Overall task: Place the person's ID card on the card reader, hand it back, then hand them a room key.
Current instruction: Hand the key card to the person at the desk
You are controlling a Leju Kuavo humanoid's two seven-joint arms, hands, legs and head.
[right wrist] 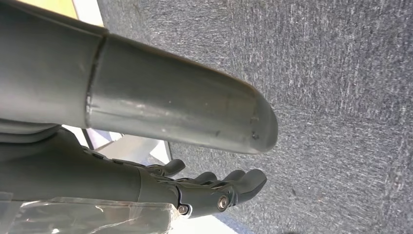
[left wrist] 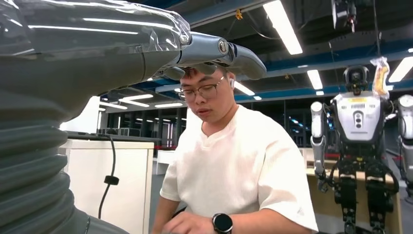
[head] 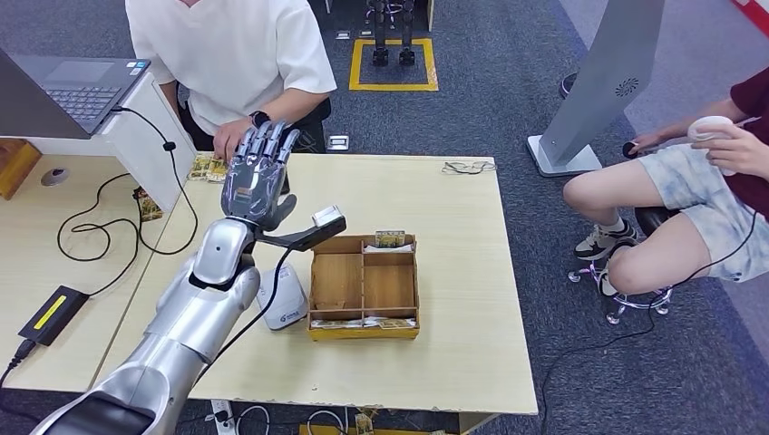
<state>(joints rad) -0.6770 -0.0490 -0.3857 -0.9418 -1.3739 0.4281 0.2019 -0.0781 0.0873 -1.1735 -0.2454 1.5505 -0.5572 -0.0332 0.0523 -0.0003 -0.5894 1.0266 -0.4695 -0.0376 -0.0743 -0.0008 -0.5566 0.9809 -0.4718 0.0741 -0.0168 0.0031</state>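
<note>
While the empty, spread left hand [head: 257,177] hovers raised, the card reader [head: 283,301] sits below its forearm.

The robot's left arm [head: 195,304] is polished silver, built of rounded shells, ending in a left hand [head: 257,174] of metallic grey segmented fingers. A black cable runs down it toward 6 o'clock. The wrist wears a grey ribbed cover [left wrist: 29,161] under clear plastic film. The right hand [right wrist: 214,190] has dark fingers with small silver screws.

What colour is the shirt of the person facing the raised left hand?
White; the shirt shows best in the left wrist view.
</note>
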